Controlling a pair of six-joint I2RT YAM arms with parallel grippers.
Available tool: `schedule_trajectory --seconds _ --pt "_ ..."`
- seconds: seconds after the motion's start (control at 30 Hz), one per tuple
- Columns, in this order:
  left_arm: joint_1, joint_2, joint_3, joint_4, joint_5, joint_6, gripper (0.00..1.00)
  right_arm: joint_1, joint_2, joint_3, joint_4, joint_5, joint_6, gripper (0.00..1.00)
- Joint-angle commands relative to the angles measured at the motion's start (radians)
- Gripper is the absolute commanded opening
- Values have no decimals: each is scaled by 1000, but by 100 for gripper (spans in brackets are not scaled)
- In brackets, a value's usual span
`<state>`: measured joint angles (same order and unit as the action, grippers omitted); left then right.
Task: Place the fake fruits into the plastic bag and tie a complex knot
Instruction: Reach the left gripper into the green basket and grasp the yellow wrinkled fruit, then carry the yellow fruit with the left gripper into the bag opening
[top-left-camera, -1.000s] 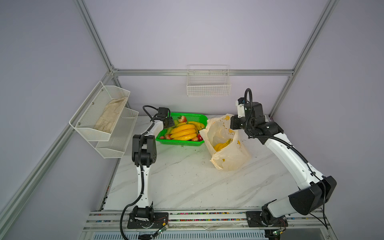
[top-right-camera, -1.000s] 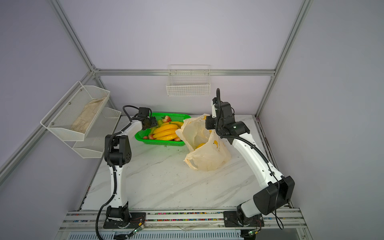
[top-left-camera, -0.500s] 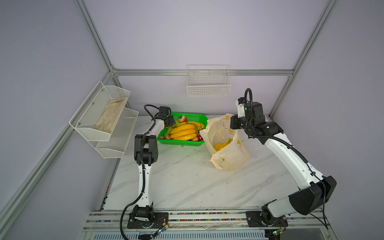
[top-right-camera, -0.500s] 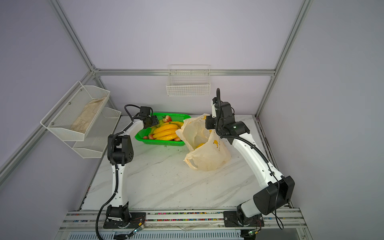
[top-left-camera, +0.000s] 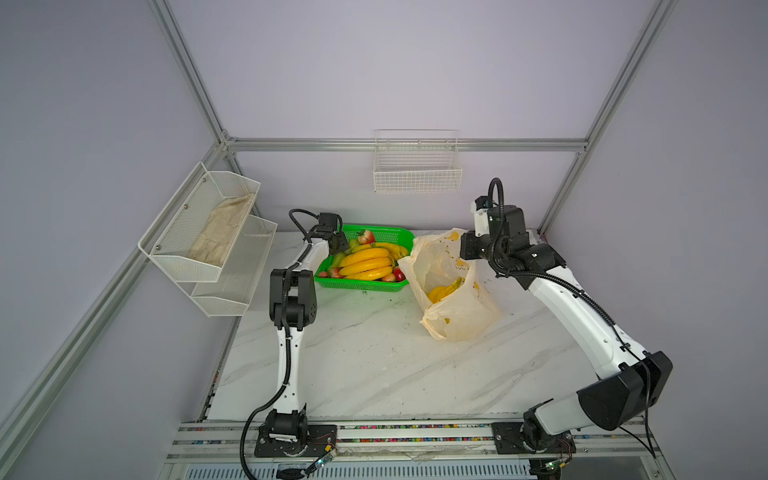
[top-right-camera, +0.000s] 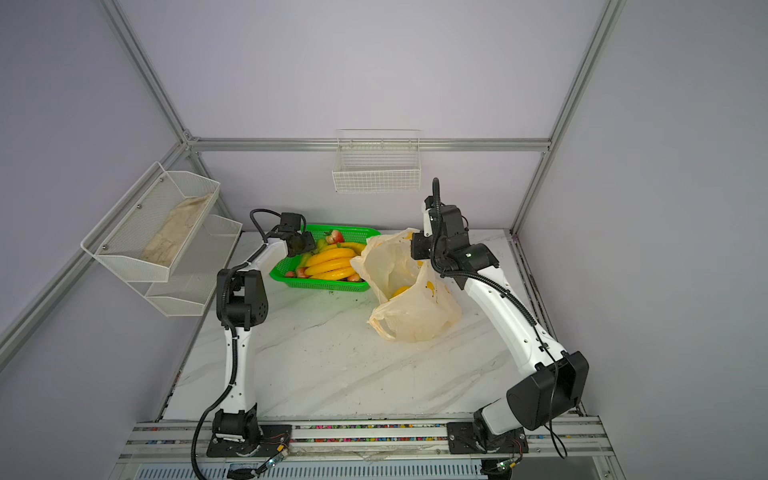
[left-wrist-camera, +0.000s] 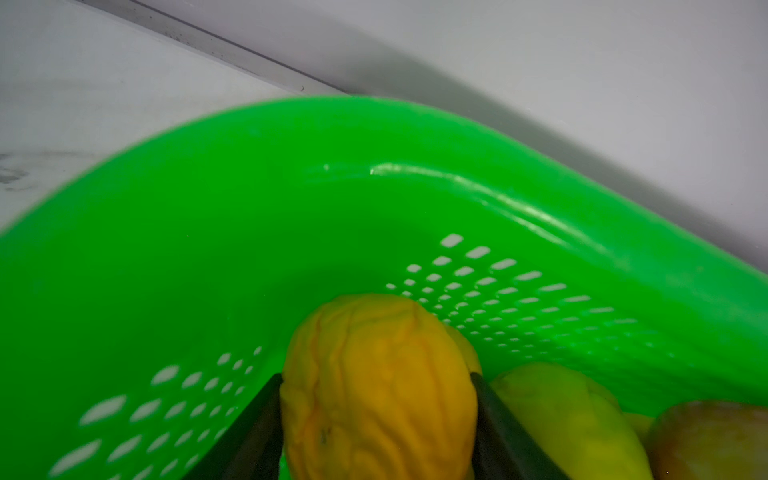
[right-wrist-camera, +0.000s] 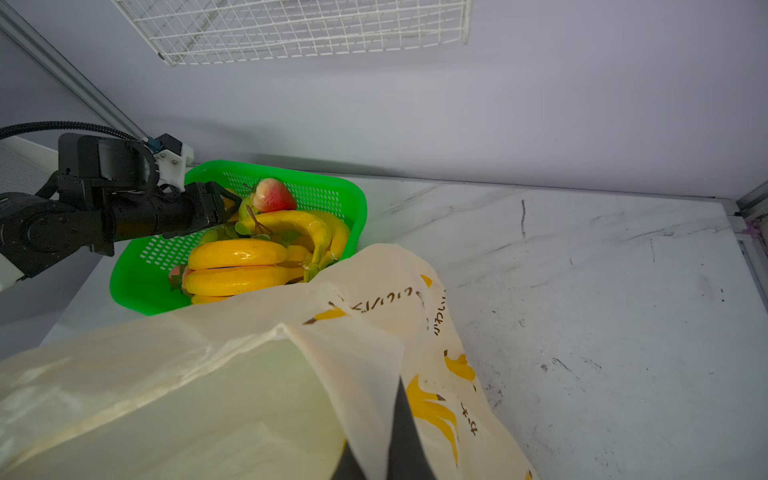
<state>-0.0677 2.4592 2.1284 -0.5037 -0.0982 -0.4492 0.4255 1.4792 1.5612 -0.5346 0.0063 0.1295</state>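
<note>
My left gripper (left-wrist-camera: 376, 376) reaches into the back left corner of the green basket (left-wrist-camera: 291, 187), closing on an orange pear (left-wrist-camera: 378, 399) with a finger on each side. A green pear (left-wrist-camera: 561, 415) lies beside it. In both top views the gripper (top-left-camera: 341, 241) (top-right-camera: 309, 245) is next to a yellow banana bunch (top-left-camera: 368, 262) and a red-pink apple (top-left-camera: 366, 237). My right gripper (right-wrist-camera: 376, 415) (top-left-camera: 463, 249) is shut on the rim of the plastic bag (top-left-camera: 453, 307) (right-wrist-camera: 208, 395), holding its mouth up and open. Another banana bunch (top-left-camera: 442, 291) lies inside the bag.
The basket (top-left-camera: 361, 284) stands at the back of the marble table, touching the bag's left side. A tiered white mesh shelf (top-left-camera: 232, 286) holding a beige cloth (top-left-camera: 220, 232) hangs at the left. A white wire basket (top-left-camera: 417, 174) is on the back wall.
My left gripper has edged deeper into the basket and its jaws have narrowed onto the orange pear. The right arm and the bag have stayed still.
</note>
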Motion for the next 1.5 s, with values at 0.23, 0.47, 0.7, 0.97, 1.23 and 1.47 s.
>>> schedule_trajectory --seconds 0.23,0.47,0.7,0.97,1.23,1.47 --pt "-1 -173 -6 18 -14 49 53 1 -26 -8 13 -7 5 0" --pt "-9 -395 -227 99 -36 43 53 1 -36 -9 17 -16 9 0" --pt "-53 -748 -568 171 39 -1 52 2 -30 -32 62 -77 46 0" --pt "-209 -1327 -948 195 81 -24 50 2 -11 -34 93 -57 57 0" --pt "-581 -1475 -929 196 100 15 48 2 17 -2 84 -77 58 0" --pt "-766 -1222 -757 205 143 81 49 2 4 -8 64 -78 61 0"
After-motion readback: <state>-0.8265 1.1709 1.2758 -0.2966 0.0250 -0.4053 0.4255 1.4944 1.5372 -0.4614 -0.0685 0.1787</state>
